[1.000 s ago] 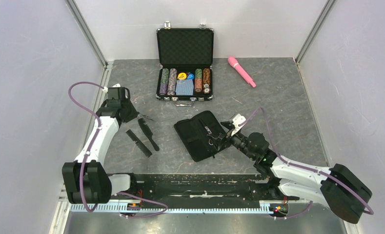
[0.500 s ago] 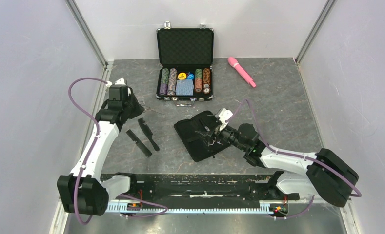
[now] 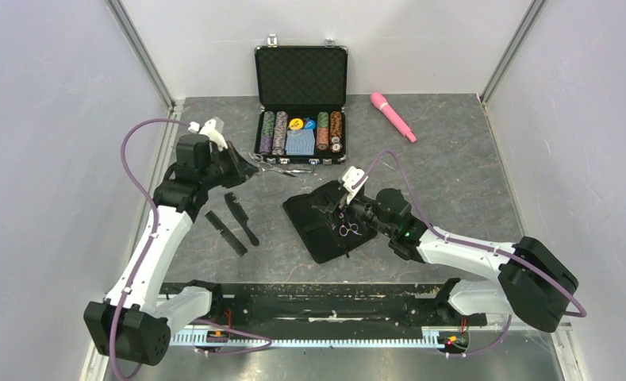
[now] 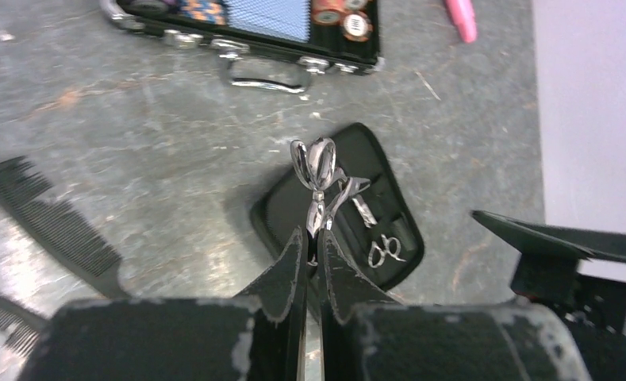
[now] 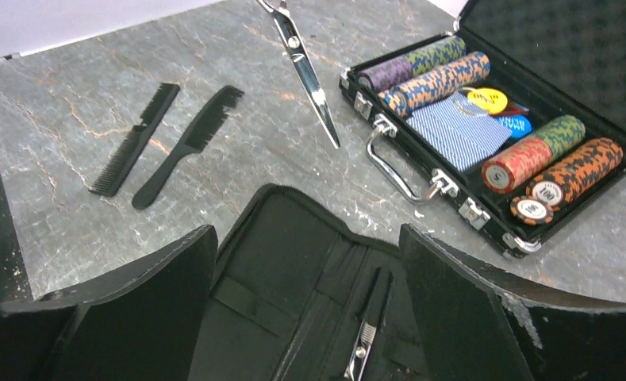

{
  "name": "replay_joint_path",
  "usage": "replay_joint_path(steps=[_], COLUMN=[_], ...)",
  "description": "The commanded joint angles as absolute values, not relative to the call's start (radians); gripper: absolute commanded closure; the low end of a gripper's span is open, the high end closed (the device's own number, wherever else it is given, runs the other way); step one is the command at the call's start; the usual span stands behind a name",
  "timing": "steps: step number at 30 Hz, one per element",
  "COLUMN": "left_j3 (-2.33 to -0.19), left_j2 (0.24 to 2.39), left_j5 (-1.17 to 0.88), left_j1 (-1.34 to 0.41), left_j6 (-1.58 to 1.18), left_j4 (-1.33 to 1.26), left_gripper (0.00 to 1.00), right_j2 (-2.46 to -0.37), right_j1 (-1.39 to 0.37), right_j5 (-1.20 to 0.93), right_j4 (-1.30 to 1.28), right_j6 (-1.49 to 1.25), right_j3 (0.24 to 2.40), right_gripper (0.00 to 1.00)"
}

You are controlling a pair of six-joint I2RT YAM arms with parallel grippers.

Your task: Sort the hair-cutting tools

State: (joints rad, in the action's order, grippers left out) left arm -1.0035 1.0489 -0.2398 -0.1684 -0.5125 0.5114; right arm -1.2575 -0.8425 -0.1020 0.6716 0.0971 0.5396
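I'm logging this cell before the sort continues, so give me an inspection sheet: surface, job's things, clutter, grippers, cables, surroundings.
Surface: dark grey stone-pattern table, scuffed.
Job's things: silver scissors held above the table; flat black comb and handled black comb side by side on it; smaller scissors in the open black pouch.
Clutter: open poker chip case, pink wand.
Grippers: left gripper shut on the silver scissors; right gripper open over the pouch.
Cables: purple cables loop along both arms.
Surroundings: white walls, metal corner posts.
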Motion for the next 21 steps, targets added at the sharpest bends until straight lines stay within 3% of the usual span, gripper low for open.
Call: replay_joint_path(steps=[1, 16, 21], left_j3=[-1.025, -1.043, -1.047], left_j2=[1.062, 1.078, 1.079], left_j5=[-0.42, -0.495, -0.491], left_j1=[-0.217, -0.411, -0.433], left_j6=[-0.549, -0.474, -0.464], left_j4=[0.408, 0.41, 0.41], left_gripper=[0.98, 0.98, 0.98], right_j2=[-1.214, -1.232, -1.239], right_j1=[-0.846, -0.847, -0.847], right_j5=[-0.068, -0.103, -0.117], right_j4=[0.592, 0.488, 0.474], right_j6=[0.095, 0.186, 0.195], right_j3=[0.564, 0.64, 0.652], right_gripper=[0.12, 0.12, 0.17])
